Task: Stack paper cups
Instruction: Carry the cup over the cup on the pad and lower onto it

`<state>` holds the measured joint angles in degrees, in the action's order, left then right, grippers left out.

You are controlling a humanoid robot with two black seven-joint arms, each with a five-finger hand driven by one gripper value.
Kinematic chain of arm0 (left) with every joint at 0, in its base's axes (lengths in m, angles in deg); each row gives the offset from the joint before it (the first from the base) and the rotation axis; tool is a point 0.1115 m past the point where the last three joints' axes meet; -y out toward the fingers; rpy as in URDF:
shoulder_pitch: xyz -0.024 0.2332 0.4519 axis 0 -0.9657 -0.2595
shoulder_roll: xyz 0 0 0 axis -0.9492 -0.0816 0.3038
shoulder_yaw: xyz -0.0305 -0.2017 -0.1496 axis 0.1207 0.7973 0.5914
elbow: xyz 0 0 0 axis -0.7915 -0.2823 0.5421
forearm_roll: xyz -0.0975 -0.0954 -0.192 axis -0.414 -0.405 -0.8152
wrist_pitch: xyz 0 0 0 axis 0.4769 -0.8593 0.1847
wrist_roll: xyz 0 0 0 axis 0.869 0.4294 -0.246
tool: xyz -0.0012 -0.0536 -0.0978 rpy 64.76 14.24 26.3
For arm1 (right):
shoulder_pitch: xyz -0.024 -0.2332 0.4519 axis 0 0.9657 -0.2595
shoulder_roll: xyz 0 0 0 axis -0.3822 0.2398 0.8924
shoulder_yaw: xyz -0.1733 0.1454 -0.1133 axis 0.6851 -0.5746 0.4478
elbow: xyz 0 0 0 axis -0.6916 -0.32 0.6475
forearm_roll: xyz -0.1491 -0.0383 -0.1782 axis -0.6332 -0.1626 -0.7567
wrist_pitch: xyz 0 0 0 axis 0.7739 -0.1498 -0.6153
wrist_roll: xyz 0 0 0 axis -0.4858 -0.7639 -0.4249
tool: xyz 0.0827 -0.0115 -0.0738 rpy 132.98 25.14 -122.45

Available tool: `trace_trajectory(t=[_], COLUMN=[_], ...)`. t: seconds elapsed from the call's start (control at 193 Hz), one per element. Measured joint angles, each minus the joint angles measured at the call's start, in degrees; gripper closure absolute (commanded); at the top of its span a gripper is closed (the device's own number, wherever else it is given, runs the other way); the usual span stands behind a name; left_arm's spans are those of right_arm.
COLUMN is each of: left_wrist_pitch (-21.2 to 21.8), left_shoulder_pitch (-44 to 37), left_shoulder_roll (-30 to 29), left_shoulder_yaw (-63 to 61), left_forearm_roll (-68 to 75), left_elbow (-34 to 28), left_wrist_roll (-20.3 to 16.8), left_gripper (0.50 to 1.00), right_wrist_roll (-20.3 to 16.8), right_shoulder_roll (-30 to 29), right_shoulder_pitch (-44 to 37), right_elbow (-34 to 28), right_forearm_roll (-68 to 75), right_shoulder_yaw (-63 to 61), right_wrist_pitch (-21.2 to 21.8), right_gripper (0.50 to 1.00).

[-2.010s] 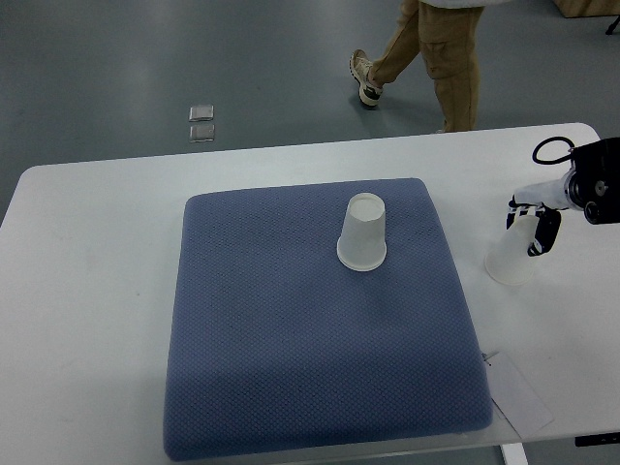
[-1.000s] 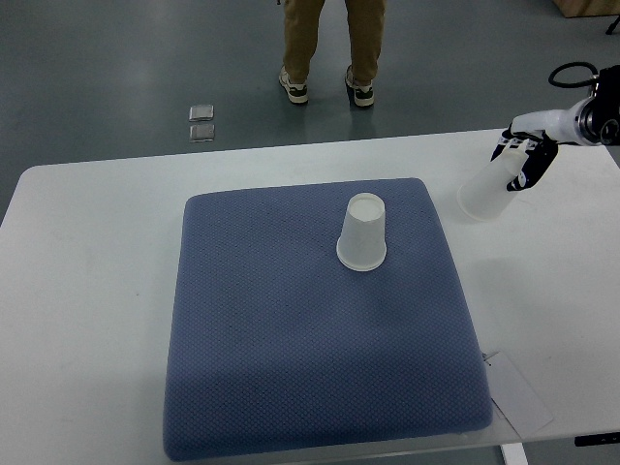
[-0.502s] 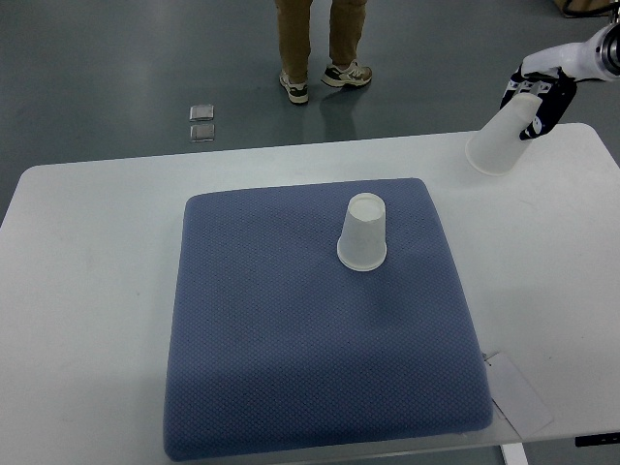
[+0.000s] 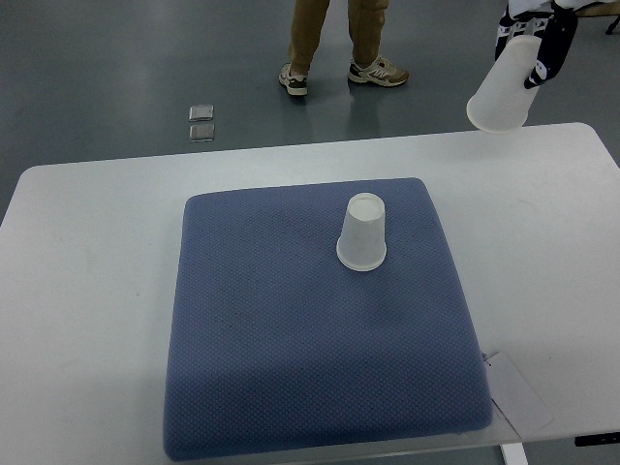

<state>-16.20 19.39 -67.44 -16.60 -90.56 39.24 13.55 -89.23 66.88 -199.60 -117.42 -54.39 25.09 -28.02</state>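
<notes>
One white paper cup (image 4: 362, 232) stands upside down on the blue mat (image 4: 291, 329), right of the mat's centre near its far edge. A second white paper cup (image 4: 506, 89) hangs mouth-down and tilted in the air at the top right, beyond the table's far edge. My right hand (image 4: 535, 37) is shut on its upper end, dark fingers wrapped around it. The held cup is well to the right of and higher than the standing cup. My left arm does not show.
The mat lies on a white table (image 4: 87, 291). A flat clear packet (image 4: 518, 392) lies at the mat's near right corner. A person's legs (image 4: 334, 44) stand on the grey floor beyond the table. Two small square tiles (image 4: 201, 123) sit on the floor.
My right hand has lifted the second cup off the table at the right and carried it up and away, to the far right corner. The person behind the table has shifted.
</notes>
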Motion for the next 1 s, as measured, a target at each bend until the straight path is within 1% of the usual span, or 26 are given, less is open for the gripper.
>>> trace_trajectory(t=[0.192,0.331,0.684,1.0], left_wrist_pitch=[0.0,0.0,0.0,0.0], left_shoulder_pitch=[0.0,0.0,0.0,0.0], left_shoulder_roll=[0.0,0.0,0.0,0.0], left_shoulder_yaw=[0.0,0.0,0.1,0.1], left_forearm_roll=[0.0,0.0,0.0,0.0], left_elbow=[0.0,0.0,0.0,0.0], left_wrist_roll=[0.0,0.0,0.0,0.0], left_gripper=[0.5,0.5,0.5,0.5], right_wrist_roll=[0.0,-0.3,-0.4,-0.4], right_shoulder_roll=[-4.0,-7.1,-14.4,-16.5], right_shoulder_pitch=[-4.0,-4.8,-2.8,-0.1], right_elbow=[-2.0,-2.8,-2.8,-2.8], right_forearm_roll=[0.5,1.2,6.1,8.9], right_shoulder_yaw=[-1.4,-3.1,-9.0,-11.6], right_wrist_pitch=[0.6,0.7,0.7,0.7], right_gripper=[0.805,0.803,0.801,0.797])
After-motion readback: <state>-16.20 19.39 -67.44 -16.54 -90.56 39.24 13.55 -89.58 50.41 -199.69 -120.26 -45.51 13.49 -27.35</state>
